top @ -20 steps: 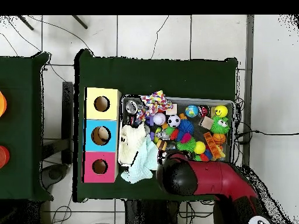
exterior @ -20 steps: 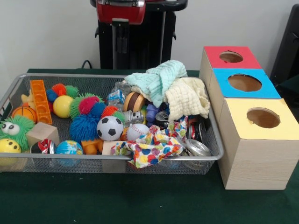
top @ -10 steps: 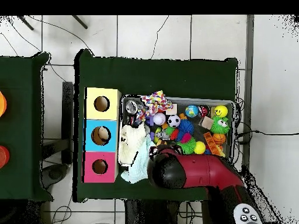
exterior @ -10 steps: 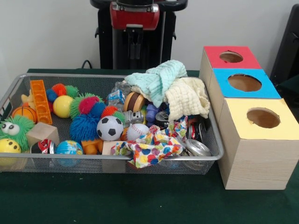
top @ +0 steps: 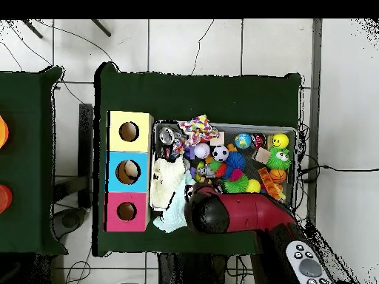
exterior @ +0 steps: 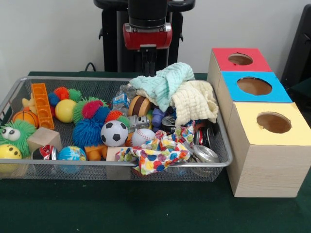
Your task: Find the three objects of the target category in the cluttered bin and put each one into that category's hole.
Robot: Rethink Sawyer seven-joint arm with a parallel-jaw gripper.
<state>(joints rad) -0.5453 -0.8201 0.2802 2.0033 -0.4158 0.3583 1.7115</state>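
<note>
Across the green table, cluttered bin (exterior: pixel 221 145) full beside three boxes (exterior: pixel 265 145). Above its far rim, near the draped cloths (exterior: pixel 180 92), gripper (exterior: pixel 148 56) hanging; jaw closed. Orange plush (exterior: pixel 95 151) half buried under spiky balls (exterior: pixel 90 124): best cleared first, then approached vertically.

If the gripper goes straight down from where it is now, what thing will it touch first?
Most likely the mint green cloth heaped at the back of the wire mesh bin. The gripper hangs just above and behind that heap, pointing down. Depth is unclear, so it might pass behind the cloth, near the bin's rear rim.
</note>
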